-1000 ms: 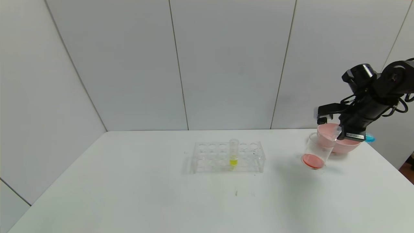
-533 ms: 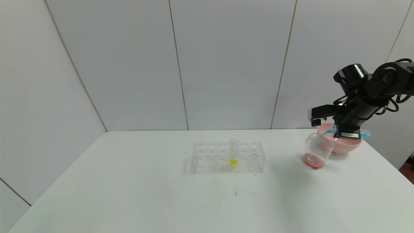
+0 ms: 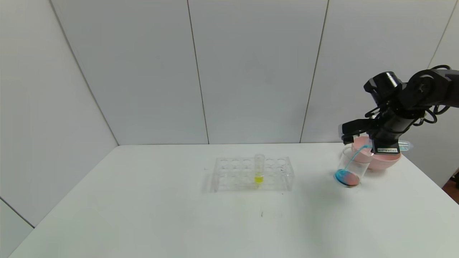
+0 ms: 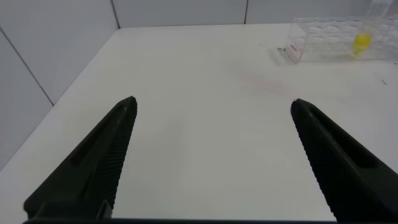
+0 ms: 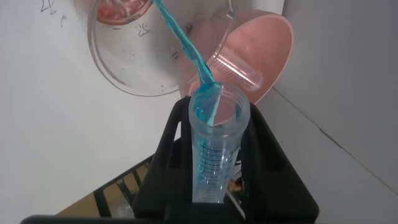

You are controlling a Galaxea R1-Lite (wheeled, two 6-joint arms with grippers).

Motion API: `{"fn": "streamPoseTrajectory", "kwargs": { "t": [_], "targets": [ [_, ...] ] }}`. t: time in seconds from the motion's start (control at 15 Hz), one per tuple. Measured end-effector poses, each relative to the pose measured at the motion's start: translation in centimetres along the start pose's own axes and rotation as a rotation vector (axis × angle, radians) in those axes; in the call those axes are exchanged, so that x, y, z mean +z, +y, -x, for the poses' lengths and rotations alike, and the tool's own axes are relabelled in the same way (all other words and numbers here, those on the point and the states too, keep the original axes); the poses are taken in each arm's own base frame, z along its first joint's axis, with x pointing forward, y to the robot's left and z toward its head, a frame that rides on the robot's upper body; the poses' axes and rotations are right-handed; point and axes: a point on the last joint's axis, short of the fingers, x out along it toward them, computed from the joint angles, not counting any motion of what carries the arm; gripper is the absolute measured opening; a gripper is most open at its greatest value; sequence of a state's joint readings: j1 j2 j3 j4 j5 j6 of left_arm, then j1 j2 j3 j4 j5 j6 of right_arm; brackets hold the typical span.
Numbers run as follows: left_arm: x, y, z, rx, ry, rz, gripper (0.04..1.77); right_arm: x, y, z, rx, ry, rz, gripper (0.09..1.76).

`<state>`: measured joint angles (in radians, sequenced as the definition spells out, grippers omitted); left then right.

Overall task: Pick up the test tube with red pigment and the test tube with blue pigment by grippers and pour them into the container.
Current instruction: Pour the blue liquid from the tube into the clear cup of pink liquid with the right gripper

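Observation:
My right gripper (image 3: 381,144) is shut on the test tube with blue pigment (image 3: 402,146) and holds it tipped over, mouth at the container's rim. A thin blue stream (image 3: 353,157) runs from it into the container (image 3: 353,163), a clear beaker with red and blue liquid at its bottom. In the right wrist view the tube (image 5: 214,149) sits between the gripper's (image 5: 217,124) fingers, above the beaker (image 5: 124,59). No tube holding red liquid shows. An empty clear tube (image 5: 235,68) lies in the pink bowl (image 5: 273,50). My left gripper (image 4: 212,101) is open over bare table.
The pink bowl (image 3: 385,162) stands right behind the beaker near the table's right edge. A clear tube rack (image 3: 229,175) with one yellow-liquid tube (image 3: 259,169) stands mid-table; it also shows in the left wrist view (image 4: 323,40).
My right gripper has shifted a little left and tipped the tube further. The blue liquid has left the tube's bottom and now streams into the beaker, turning the red liquid partly blue.

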<state>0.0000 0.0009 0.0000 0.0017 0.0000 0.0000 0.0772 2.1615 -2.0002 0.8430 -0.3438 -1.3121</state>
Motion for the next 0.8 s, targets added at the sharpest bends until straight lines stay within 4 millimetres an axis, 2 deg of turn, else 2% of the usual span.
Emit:
{"fn": "streamPoseTrajectory", "kwargs": {
  "t": [0.2,0.8],
  "targets": [
    [0.00,0.00,0.00,0.000,0.000,0.000,1.76,0.16,-0.08,0.54,-0.045,0.113,0.090,0.50],
    [0.00,0.00,0.00,0.000,0.000,0.000,1.76,1.06,-0.29,0.78,-0.097,0.169,0.160,0.50]
  ]
}}
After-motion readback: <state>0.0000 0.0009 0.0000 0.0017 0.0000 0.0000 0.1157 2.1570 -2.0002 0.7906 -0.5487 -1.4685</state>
